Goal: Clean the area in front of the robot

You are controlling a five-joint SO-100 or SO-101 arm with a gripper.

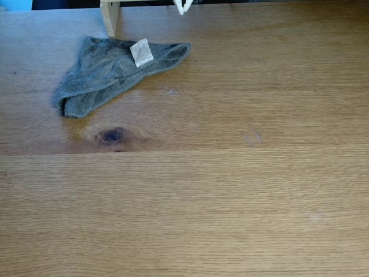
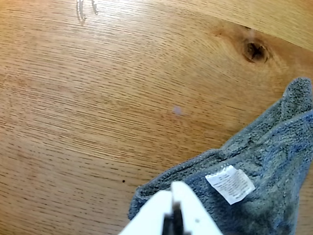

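Across both views spreads the oak-grain tabletop point(image 1: 230, 202), light brown with long plank seams running side to side in the fixed view. On its upper left part in that view lies a grey terry cloth point(image 1: 109, 72), rumpled into a rough triangle, one corner folded under at the lower left. Just behind the cloth stands a pale wooden post point(image 1: 109, 17), its foot touching or nearly touching the cloth's far edge; I cannot tell which. At the top edge, right of the post, a small piece of the white robot arm point(image 1: 183, 6) pokes into view. In the wrist view the white gripper point(image 2: 172, 196) enters from the bottom edge, its two fingers pressed nearly together with only a thin dark slit between them, holding nothing, its tips over the cloth's near hem. Below the cloth sits a dark knot point(image 1: 112, 135) in the wood. A white care label point(image 1: 142, 52) rests on the cloth. Faint whitish smudges point(image 1: 252, 137) mark the bare wood to the right
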